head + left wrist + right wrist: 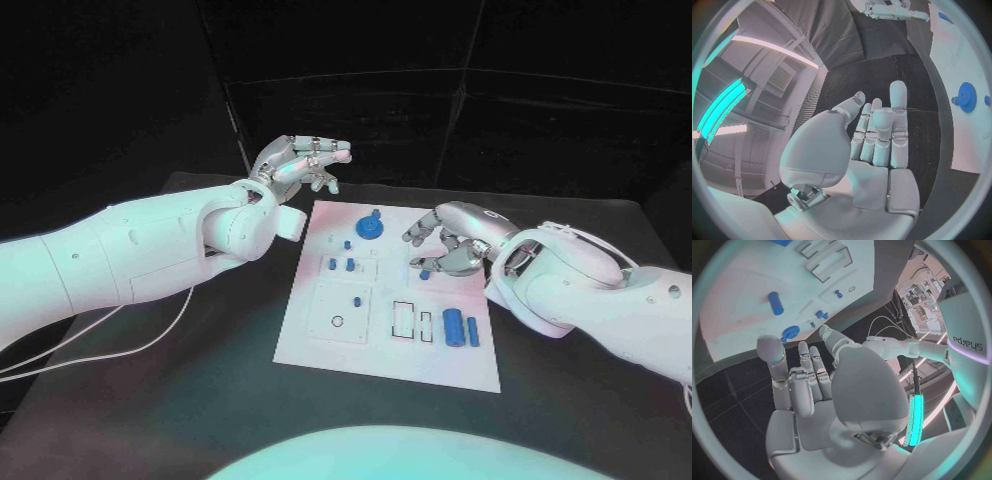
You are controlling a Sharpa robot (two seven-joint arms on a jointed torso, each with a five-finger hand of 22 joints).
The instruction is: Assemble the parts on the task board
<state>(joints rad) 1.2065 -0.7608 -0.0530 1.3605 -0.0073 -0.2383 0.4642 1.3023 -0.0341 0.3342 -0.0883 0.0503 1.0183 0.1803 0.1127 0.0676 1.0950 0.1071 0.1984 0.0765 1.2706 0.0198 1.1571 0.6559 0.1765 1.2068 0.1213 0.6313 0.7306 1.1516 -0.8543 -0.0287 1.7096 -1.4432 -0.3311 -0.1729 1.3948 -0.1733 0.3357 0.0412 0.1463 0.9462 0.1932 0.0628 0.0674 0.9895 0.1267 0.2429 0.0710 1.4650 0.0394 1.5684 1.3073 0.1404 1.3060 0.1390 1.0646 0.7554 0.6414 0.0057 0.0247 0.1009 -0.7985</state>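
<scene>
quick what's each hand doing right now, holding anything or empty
Left hand: open, holding nothing, raised off the far-left corner of the task board.
Right hand: open, fingers loosely curled, holding nothing, over the board's right edge.

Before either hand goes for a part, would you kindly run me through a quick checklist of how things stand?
1. Left hand empty, fingers apart: ok.
2. Right hand empty: ok in the wrist view, nothing in its palm.
3. Board flat on the table: ok.
4. Gear at the board's far end, nothing over it: ok.
5. Two long parts lie free at the board's right: ok.
6. Small parts fully seated: cannot tell.
</scene>
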